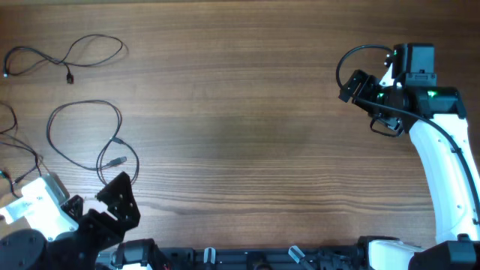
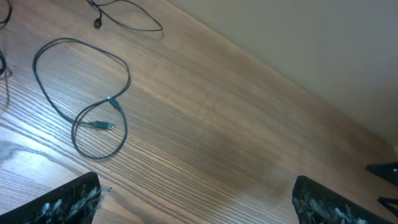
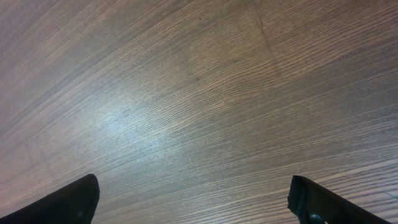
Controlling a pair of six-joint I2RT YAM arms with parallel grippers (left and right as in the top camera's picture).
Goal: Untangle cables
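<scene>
Three thin black cables lie apart as loose strands at the table's left. One curls at the far left corner, plug end point(image 1: 69, 77). A second forms a double loop with a silver plug point(image 1: 115, 161), seen in the left wrist view too point(image 2: 107, 126). A third runs along the left edge point(image 1: 36, 156). My left gripper point(image 1: 120, 196) is open and empty at the front left, just in front of the looped cable; its fingertips frame bare wood point(image 2: 196, 202). My right gripper point(image 1: 352, 85) is open and empty at the far right, over bare wood point(image 3: 193, 202).
The wooden table point(image 1: 247, 127) fills the overhead view. The right arm's own thick black cable point(image 1: 352, 54) arcs above its wrist. A pale wall point(image 2: 311, 43) lies beyond the table's far edge in the left wrist view.
</scene>
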